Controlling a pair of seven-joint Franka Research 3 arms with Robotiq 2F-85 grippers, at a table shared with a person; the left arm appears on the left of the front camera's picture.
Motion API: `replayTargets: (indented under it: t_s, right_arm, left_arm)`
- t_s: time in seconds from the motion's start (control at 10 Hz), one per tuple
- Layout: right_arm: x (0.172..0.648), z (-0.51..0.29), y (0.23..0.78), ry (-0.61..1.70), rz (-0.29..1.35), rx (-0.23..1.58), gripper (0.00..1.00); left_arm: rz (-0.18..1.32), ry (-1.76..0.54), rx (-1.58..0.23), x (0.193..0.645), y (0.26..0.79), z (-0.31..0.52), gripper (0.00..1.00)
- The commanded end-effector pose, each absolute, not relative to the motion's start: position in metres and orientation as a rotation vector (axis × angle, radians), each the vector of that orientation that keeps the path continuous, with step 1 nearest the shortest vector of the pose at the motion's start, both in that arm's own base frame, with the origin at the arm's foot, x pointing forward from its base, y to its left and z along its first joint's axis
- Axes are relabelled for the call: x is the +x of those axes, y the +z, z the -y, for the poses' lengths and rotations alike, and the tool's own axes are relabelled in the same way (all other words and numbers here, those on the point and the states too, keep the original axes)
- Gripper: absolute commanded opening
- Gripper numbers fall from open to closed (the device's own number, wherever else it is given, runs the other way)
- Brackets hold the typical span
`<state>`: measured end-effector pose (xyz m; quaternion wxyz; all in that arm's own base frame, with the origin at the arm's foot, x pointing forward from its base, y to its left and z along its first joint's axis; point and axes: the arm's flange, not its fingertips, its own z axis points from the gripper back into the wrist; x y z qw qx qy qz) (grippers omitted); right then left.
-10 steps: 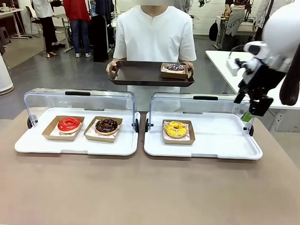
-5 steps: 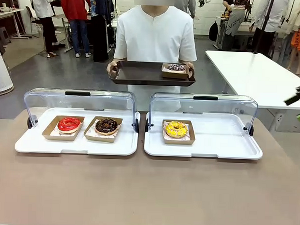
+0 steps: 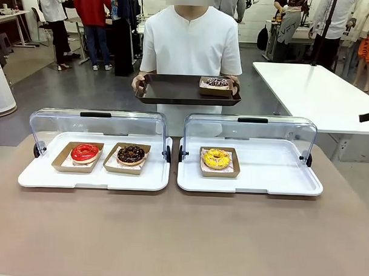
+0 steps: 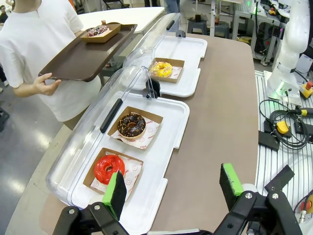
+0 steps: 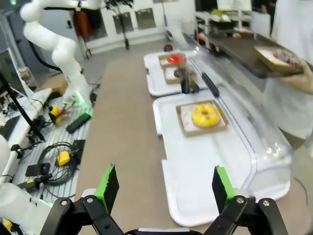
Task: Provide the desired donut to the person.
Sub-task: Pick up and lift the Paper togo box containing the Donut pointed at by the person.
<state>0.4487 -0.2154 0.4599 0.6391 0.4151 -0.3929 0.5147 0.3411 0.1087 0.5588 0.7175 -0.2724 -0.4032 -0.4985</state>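
1. The left pincer [image 4: 173, 185] was seen released at the bottom of the left wrist view. Its green-padded fingers [image 4: 116, 188] were spread wide with nothing between them, framing the near edge of the left white tray [image 4: 168, 142].
2. The right pincer [image 5: 165, 188] was likewise released and empty at the bottom of the right wrist view, with the right white tray [image 5: 195, 166] ahead of it.
3. The dark sprinkled donut [image 3: 217, 83] was seen in its cardboard box on the right end of the brown tray [image 3: 174, 89]. That tray was held in both hands by the person [image 3: 191, 41] at the upper middle of the front view, beyond the far edge of the surface [image 3: 181, 235].
4. A red donut [image 3: 85, 152] and a chocolate donut [image 3: 131, 153] were set side by side in boxes on the left white tray. A yellow donut [image 3: 216, 158] was boxed on the left part of the right white tray, whose right half was bare.
5. Clear lids [image 3: 97, 120] were raised along the far edges of both white trays, between the boxed donuts and the brown tray.
6. A broad bare strip of surface was seen across the lower half of the front view, and only a narrow gap between the two white trays.
7. A white table [image 3: 313, 88] was seen at the right, and cables [image 4: 283, 127] at the right edge of the left wrist view.
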Motion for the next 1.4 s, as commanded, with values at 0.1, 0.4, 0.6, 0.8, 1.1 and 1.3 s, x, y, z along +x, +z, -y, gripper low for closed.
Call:
replayTargets:
  t_s: [0.1, 0.4, 0.6, 0.8, 1.1, 1.3]
  right_arm:
    - [0.464, 0.211, 0.472, 1.249, 0.924, 0.995, 1.00]
    - [0.463, 0.205, 0.481, 1.286, 0.962, 1.006, 1.00]
    - [0.460, 0.201, 0.485, 1.308, 0.959, 1.001, 1.00]
    - [0.458, 0.198, 0.486, 1.320, 0.950, 0.997, 1.00]
    - [0.460, 0.198, 0.484, 1.304, 0.931, 0.994, 1.00]
    - [0.460, 0.198, 0.484, 1.304, 0.931, 0.994, 1.00]
  left_arm:
    - [0.913, -1.112, -0.608, 0.341, 0.558, -0.109, 1.00]
    - [0.913, -1.112, -0.608, 0.341, 0.558, -0.109, 1.00]
    - [0.913, -1.112, -0.608, 0.341, 0.558, -0.109, 1.00]
    - [0.913, -1.112, -0.608, 0.341, 0.558, -0.109, 1.00]
    - [0.913, -1.112, -0.608, 0.341, 0.558, -0.109, 1.00]
    - [0.913, -1.112, -0.608, 0.341, 0.558, -0.109, 1.00]
